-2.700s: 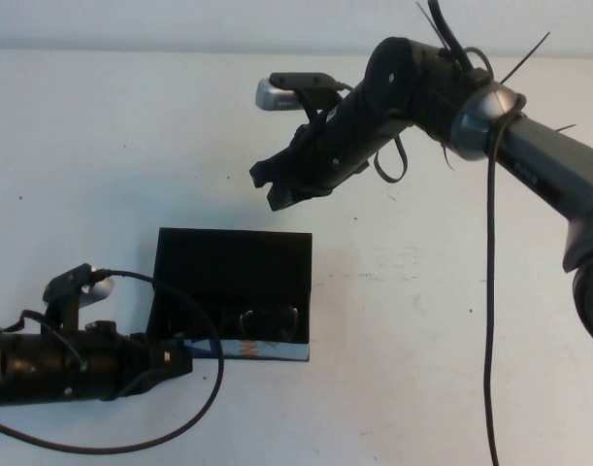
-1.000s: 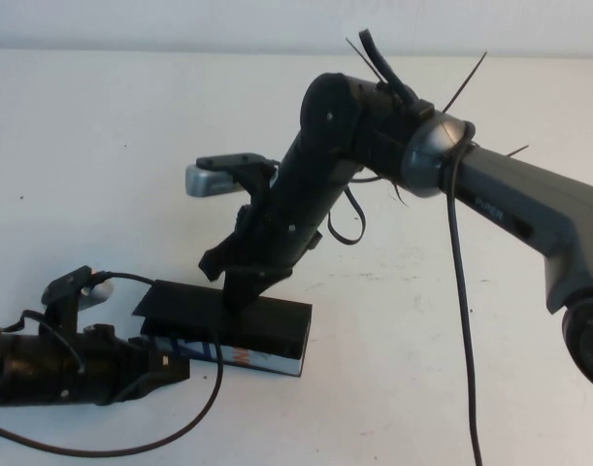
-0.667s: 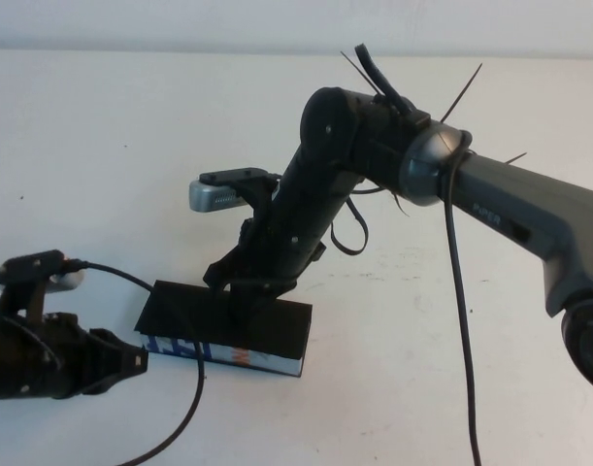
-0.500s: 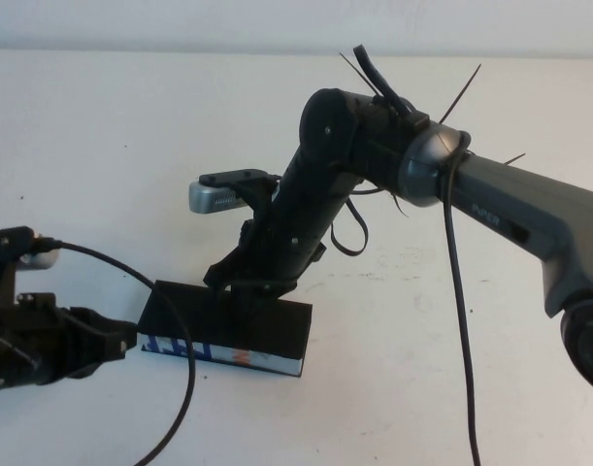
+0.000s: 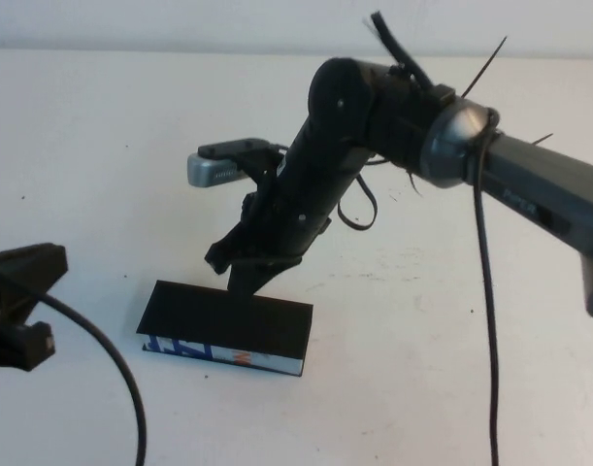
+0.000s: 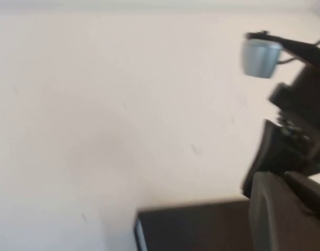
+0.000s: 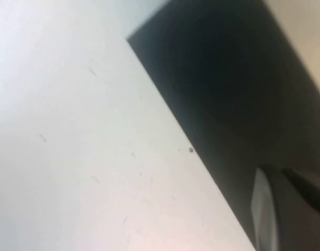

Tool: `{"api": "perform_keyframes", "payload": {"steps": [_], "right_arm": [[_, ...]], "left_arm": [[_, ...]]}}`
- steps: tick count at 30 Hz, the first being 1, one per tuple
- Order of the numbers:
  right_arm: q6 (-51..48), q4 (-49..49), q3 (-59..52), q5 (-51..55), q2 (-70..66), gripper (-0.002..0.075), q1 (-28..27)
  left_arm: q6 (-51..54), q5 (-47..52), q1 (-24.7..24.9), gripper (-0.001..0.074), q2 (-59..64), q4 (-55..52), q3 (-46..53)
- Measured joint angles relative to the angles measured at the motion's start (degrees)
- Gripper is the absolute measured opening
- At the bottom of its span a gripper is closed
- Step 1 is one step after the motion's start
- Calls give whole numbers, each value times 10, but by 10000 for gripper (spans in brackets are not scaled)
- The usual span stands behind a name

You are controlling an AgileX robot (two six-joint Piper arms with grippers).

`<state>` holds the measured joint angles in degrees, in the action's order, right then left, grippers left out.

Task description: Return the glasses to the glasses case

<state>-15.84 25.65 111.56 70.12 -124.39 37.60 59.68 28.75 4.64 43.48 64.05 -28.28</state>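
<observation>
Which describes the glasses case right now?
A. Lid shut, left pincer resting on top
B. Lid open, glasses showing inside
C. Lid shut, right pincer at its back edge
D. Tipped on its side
C: the glasses case lies flat and shut, with the right pincer at its back edge; the left pincer is apart at the table's left.

Your high view looks down at an angle from the robot's own side across the white table [image 5: 102, 146], taking in the closed glasses case [image 5: 228, 325] and the right gripper [image 5: 246, 277] just above its far edge. Your left wrist view sits high above the table, facing across it toward the glasses case [image 6: 196, 227] and the right arm [image 6: 296, 130]. Your right wrist view is nearest, looking straight down on the lid of the glasses case [image 7: 238, 99]; all three views share it.
</observation>
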Motion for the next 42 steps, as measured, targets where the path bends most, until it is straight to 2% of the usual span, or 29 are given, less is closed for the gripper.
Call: {"api": "perform_keyframes", "payload": {"steps": [6, 12, 20, 29, 35, 42], "right_arm": [[19, -46, -15, 0, 113, -11, 0], [51, -74, -117, 2, 282, -11, 0], [139, -147, -351, -40, 561, -11, 0], [158, -150, -562, -61, 802, -11, 0], [158, -150, -679, -172, 935, -11, 0], [158, -147, -803, -320, 1027, -11, 0]], "left_arm": [[0, -72, 0, -4, -119, -5, 0], [0, -202, 0, -4, -221, -16, 0], [-1, -189, 0, -4, -295, -28, 24], [-11, -212, 0, -4, -368, -12, 179], [-11, -267, 0, -4, -370, -10, 290], [-11, -282, 0, -4, -370, -7, 298]]}}
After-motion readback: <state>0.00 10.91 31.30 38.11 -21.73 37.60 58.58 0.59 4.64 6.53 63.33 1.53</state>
